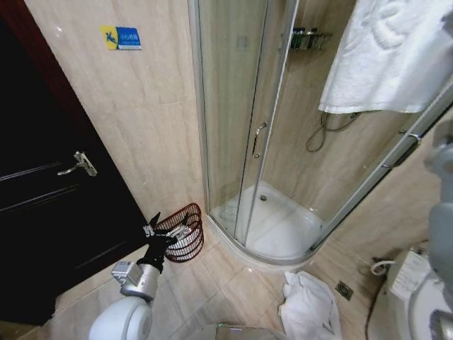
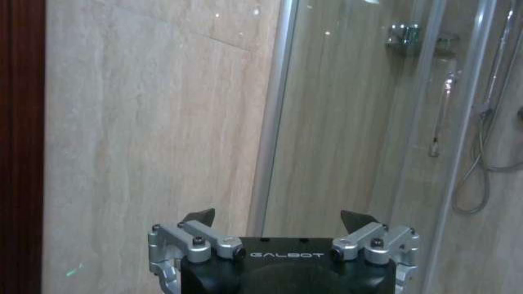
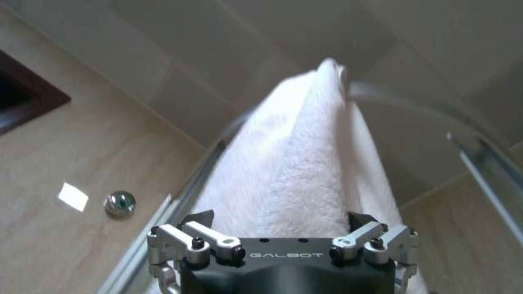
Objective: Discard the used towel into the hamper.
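Note:
A white towel [image 1: 389, 57] hangs over the top rail of the shower enclosure at the upper right. In the right wrist view my right gripper [image 3: 280, 219] is open just below this towel [image 3: 302, 159], which hangs down between and beyond its spread fingers. The hamper [image 1: 182, 230], a small dark reddish-brown slatted basket, stands on the floor against the wall beside the shower. My left gripper [image 1: 161, 228] hovers at the hamper's near rim. In the left wrist view the left gripper [image 2: 278, 219] is open and holds nothing, facing the tiled wall.
A second white towel [image 1: 308, 304] lies crumpled on the floor tiles near the toilet [image 1: 417, 290]. The curved glass shower enclosure [image 1: 248, 127] takes up the middle. A dark door [image 1: 49, 191] with a lever handle closes off the left. My right arm [image 1: 442, 159] rises along the right edge.

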